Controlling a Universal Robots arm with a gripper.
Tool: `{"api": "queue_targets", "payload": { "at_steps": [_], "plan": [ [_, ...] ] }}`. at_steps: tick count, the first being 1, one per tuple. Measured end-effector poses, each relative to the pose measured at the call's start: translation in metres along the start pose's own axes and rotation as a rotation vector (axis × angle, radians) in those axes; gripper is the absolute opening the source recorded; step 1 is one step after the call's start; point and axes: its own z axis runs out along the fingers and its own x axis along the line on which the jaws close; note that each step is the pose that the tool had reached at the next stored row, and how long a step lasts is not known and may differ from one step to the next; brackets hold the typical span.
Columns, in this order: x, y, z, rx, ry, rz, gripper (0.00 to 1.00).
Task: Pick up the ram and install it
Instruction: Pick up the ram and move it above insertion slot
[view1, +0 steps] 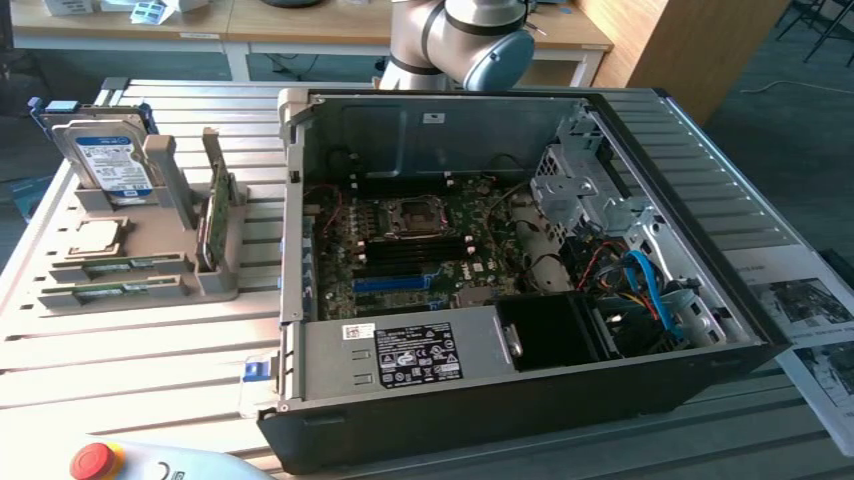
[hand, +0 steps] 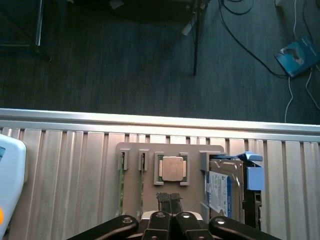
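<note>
Gripper (hand: 170, 199) shut, empty; ram (hand: 121, 187) sits off beside fingers (hand: 163, 201), so closed descent could strike CPU (hand: 172, 168) ahead of them.

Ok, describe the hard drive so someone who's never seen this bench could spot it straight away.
Start at the open computer case; a grey parts holder sits to the exterior view's left of it. The hard drive stands upright at the holder's far end, the only metal slab with a blue and white label, beside a flat square chip and thin green ram sticks.
</note>
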Motion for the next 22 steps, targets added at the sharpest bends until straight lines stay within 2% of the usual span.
{"api": "queue_targets", "payload": {
  "at_steps": [12,22],
  "plan": [
    [0.0,0.0,-0.0001,-0.0102,0.0269,-0.178,0.1],
    [0.0,0.0,-0.0001,-0.0101,0.0262,-0.181,0.1]
  ]
}}
